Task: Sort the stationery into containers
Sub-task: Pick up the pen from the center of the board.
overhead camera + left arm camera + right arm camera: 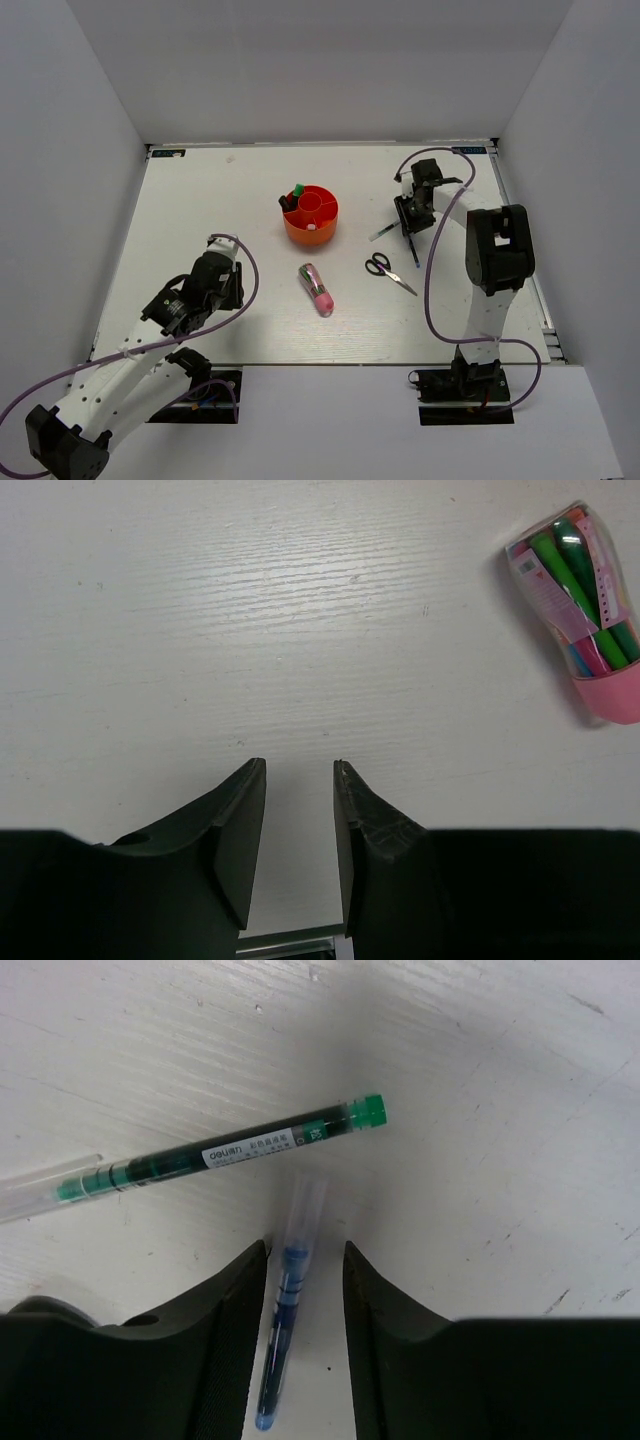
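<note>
The round orange-red organiser (330,222) stands mid-table with a green marker (298,188) and a black-capped item upright in it. My right gripper (305,1245) is low over the table, jaws apart. A thin clear pen with blue ink (290,1290) lies on the table between them, against the left finger and clear of the right one. A clear green-ink pen (225,1150) lies just beyond the tips. In the top view my right gripper (408,222) is right of the organiser. The black-handled scissors (388,270) lie nearer. My left gripper (300,764) is open and empty, left of the clear, pink-capped case of coloured pens.
White walls close the table at the back and both sides. The pink-capped case of pens lies just in front of the organiser, between the two arms. My left gripper (232,283) hangs over bare white tabletop at the near left.
</note>
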Robot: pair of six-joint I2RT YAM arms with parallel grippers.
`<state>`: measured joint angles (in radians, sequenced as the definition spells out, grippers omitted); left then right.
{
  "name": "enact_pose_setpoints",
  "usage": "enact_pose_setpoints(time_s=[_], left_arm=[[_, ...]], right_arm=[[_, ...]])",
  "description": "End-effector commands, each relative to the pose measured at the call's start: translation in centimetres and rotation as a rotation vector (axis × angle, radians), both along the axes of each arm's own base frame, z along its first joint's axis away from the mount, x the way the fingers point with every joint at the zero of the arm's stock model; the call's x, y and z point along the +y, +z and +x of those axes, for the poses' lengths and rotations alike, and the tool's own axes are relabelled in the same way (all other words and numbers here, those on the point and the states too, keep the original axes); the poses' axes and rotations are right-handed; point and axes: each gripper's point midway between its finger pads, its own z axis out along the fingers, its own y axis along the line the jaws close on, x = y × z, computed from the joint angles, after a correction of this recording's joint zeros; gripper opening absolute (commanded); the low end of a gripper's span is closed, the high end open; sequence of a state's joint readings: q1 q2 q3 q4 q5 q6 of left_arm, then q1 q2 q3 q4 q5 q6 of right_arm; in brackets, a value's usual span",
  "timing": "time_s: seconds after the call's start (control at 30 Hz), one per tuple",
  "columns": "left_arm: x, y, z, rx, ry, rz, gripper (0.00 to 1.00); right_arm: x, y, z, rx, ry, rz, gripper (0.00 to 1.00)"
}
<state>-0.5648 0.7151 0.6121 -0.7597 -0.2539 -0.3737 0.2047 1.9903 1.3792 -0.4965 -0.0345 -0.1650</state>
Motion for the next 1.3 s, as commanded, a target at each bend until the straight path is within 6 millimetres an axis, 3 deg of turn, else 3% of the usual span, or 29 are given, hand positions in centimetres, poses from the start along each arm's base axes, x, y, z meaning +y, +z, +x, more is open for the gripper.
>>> enact_pose_setpoints(time_s=[0.0,0.07,0.2,0.33,0.47,0.57,0.8,0.83,0.9,0.93,1.03,1.07,1.23,1.27], left_arm=[[0.6,-0.1,-0.1,-0.01,0.011,0.017,0.44],[0.7,-0.1,-0.1,-0.007,0.013,0.021,0.44],[0.7,0.0,-0.1,-0.011,0.018,0.019,0.44],[0.7,0.0,-0.1,-0.014,0.016,0.017,0.44],[0.8,-0.1,-0.2,-0.014,0.016,0.017,0.44],[0.6,-0.1,-0.2,-0.013,0.013,0.008,0.43],[0.4,0.1,-0.1,-0.022,0.0,0.003,0.43],[0.4,0.1,-0.1,-0.024,0.0,0.0,0.43],[0.2,0.0,-0.1,-0.024,-0.01,-0.003,0.43],[0.2,0.0,0.0,-0.028,-0.013,-0.004,0.43],[0.0,0.1,0.0,-0.041,-0.025,-0.01,0.43],[0.0,0.0,0.1,-0.04,-0.027,-0.011,0.43],[-0.1,-0.1,0.2,-0.047,-0.034,-0.008,0.43],[0.0,-0.2,0.2,-0.046,-0.036,-0.005,0.43]], right_arm=[[-0.2,-1.1,-0.2,0.033,-0.003,-0.034,0.4],[-0.9,-1.6,-0.6,0.051,-0.009,-0.073,0.37],[-1.9,-2.3,-1.6,0.075,-0.001,-0.125,0.15],[-2.6,-3.0,-2.6,0.093,0.015,-0.163,0.0],[-2.5,-3.1,-3.3,0.123,0.022,-0.149,0.0],[-1.1,-1.7,-3.5,0.116,0.049,-0.055,0.0],[5.2,7.7,-3.0,0.021,0.2,0.279,0.0],[7.1,10.4,-1.9,-0.031,0.237,0.34,0.0],[9.0,12.3,-1.7,-0.039,0.276,0.427,0.0],[11.0,14.6,-0.7,-0.083,0.326,0.484,0.0],[14.4,17.4,1.0,-0.157,0.388,0.616,0.0],[16.5,19.6,2.1,-0.254,0.476,0.719,0.0],[20.2,22.7,4.7,-0.362,0.51,0.924,0.0],[21.4,24.3,6.4,-0.427,0.539,0.966,0.0]])
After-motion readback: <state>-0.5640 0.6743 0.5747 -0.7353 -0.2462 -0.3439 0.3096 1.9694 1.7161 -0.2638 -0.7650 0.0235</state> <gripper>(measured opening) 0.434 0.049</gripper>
